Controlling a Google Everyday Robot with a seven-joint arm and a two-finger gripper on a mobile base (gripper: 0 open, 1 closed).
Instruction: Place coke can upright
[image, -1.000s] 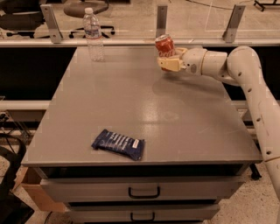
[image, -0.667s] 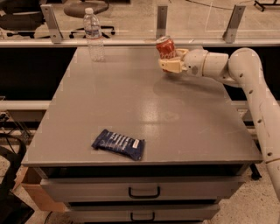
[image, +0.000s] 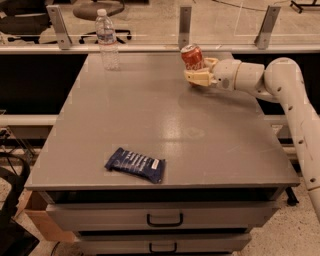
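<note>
The coke can (image: 192, 56) is red with a silver top and stands near the table's far edge, right of centre, leaning slightly left. My gripper (image: 202, 70) reaches in from the right on the white arm (image: 280, 85) and is shut on the can's lower part, with cream fingers (image: 197, 76) on both sides. The can's base is hidden behind the front finger, so I cannot tell whether it touches the grey table (image: 160, 115).
A clear plastic water bottle (image: 107, 40) stands upright at the far left of the table. A dark blue snack packet (image: 135, 164) lies near the front edge. Metal posts and a rail (image: 185, 25) run behind the table. Drawers (image: 165, 218) sit below the front.
The gripper and can have shifted slightly to the right and a little lower. The bottle and packet have not moved.
</note>
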